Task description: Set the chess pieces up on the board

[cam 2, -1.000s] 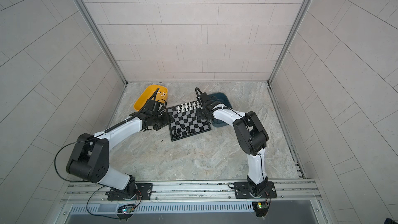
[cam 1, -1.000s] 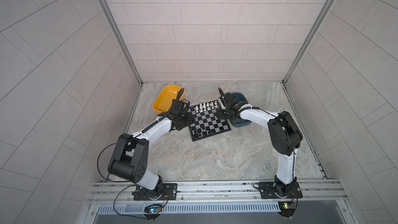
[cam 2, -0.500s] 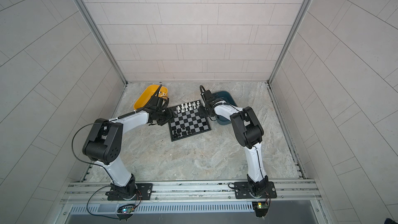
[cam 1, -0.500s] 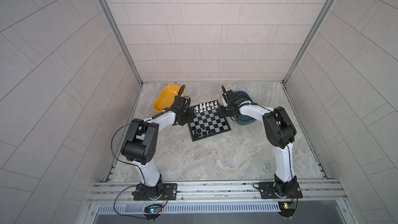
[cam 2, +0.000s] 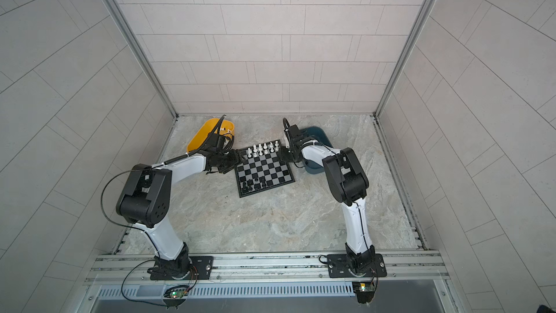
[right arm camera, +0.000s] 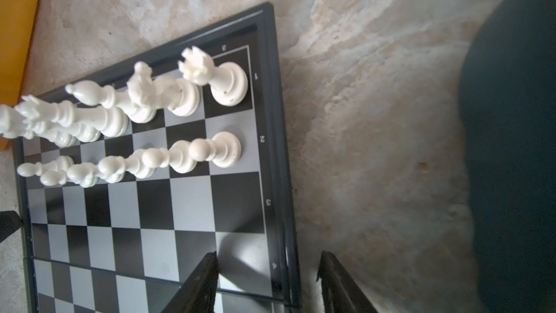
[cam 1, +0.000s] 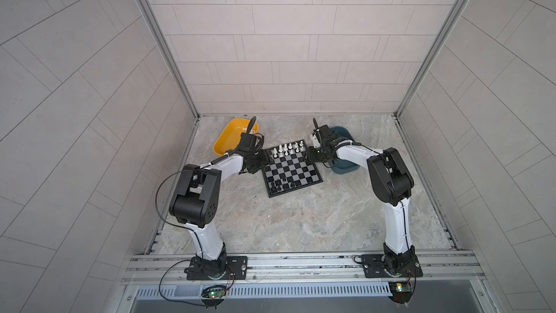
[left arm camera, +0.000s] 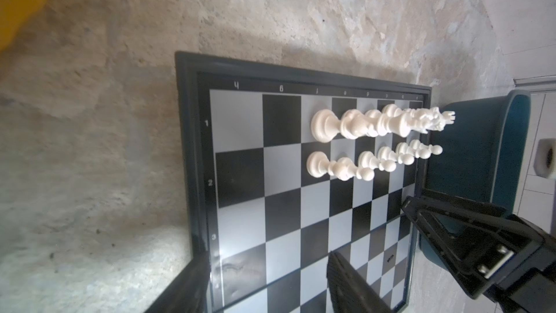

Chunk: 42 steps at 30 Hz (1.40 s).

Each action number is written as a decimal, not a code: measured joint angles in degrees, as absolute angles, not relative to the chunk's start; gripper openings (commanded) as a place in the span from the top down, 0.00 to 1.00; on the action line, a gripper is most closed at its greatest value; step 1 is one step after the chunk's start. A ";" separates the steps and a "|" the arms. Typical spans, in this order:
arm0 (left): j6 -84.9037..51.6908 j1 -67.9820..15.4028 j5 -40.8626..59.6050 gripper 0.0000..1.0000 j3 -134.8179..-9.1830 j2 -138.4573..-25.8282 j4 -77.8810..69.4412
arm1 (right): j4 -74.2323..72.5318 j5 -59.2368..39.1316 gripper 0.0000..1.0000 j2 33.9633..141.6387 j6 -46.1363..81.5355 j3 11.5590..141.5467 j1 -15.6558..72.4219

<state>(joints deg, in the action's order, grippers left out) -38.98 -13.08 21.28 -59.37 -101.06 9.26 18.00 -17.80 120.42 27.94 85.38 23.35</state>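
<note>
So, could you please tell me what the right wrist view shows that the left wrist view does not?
Only the right wrist view: the right gripper from behind, jaws open astride the board's edge. Only the left wrist view: the left gripper, jaws open at the board's opposite edge, and two bare squares ending each row of white pieces. Both: the board, those two rows, the yellow tray, the teal tray and the stone table.
</note>
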 measured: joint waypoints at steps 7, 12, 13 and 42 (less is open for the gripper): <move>-38.98 -13.13 19.64 0.29 -55.64 -97.97 11.81 | 17.67 -18.02 0.45 120.42 27.94 85.03 23.35; -39.09 -13.04 19.73 0.31 -54.70 -98.06 12.45 | 17.23 -18.26 0.45 120.42 27.94 84.86 23.35; -39.18 -13.04 19.99 0.33 -54.63 -98.24 12.38 | 17.21 -18.31 0.45 120.42 27.94 84.86 23.35; -39.22 -15.81 29.12 0.69 -57.41 -103.46 13.56 | 9.39 -17.89 0.72 107.37 30.98 64.99 22.13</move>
<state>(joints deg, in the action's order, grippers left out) -39.22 -15.81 29.12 -57.41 -103.46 13.56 9.39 -17.89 107.37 30.98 64.99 22.13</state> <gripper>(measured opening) 0.322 0.286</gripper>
